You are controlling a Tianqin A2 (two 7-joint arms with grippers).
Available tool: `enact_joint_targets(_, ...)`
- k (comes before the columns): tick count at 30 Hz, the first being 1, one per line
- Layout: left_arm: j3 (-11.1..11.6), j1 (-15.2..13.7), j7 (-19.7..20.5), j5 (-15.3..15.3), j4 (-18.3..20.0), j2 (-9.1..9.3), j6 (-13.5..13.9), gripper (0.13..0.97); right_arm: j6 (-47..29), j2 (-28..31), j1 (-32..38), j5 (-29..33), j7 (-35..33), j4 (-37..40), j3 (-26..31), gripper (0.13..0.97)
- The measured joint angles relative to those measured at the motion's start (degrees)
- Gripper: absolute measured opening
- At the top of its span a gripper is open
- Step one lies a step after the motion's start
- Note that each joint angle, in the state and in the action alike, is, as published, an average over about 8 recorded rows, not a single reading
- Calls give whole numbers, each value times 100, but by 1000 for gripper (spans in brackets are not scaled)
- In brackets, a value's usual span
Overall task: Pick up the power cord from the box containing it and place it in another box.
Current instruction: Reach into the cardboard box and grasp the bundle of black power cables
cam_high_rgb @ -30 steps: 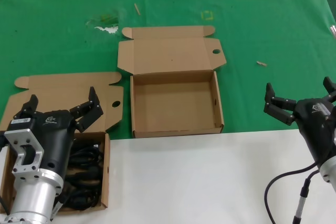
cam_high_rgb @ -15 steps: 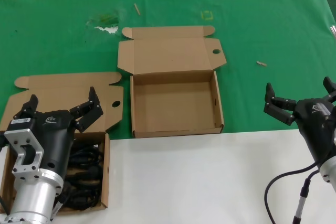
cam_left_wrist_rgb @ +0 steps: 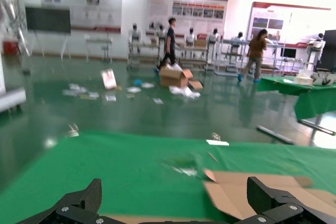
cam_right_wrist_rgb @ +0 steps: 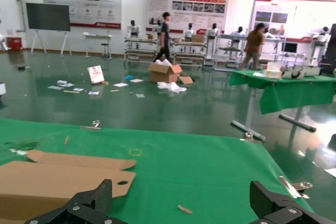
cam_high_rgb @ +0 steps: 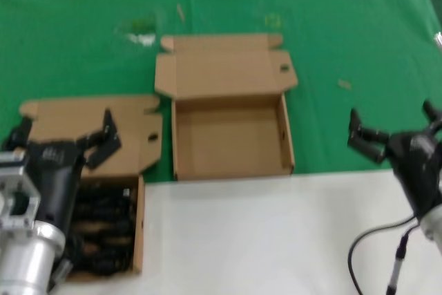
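Lying coiled, black power cord (cam_high_rgb: 103, 229) fills its box (cam_high_rgb: 139, 222) under wide-open, empty left hand (cam_high_rgb: 63, 136).

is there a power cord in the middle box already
No, the middle box shows only a bare cardboard floor; the black power cord lies in the left box.

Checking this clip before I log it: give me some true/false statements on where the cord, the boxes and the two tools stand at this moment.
1. The power cord lies in the box on the robot's left. True.
2. The centre box already holds the cord. False: its inside is bare cardboard.
3. The left tool is open above the lid of the left box. True.
4. The right tool is shut on the cord. False: it is open and holds nothing, off to the right of the centre box.
5. Both boxes have their lids closed. False: both lids are folded back and open.
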State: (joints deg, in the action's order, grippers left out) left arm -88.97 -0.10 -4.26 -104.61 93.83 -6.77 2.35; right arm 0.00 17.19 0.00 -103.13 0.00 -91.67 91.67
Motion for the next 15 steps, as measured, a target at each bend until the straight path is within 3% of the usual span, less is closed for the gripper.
enact_joint_targets(9, 749, 131, -826, -171, 336, 22, 909, 966, 0, 0, 0, 0, 0, 0, 0, 829)
enact_joint_targets(12, 1177, 209, -1367, -256, 405, 26, 1383, 966, 0, 0, 0, 0, 0, 0, 1, 794)
enact_joint_targets(15, 1750, 297, -2084, -371, 402, 33, 1993, 966, 0, 0, 0, 0, 0, 0, 1, 728)
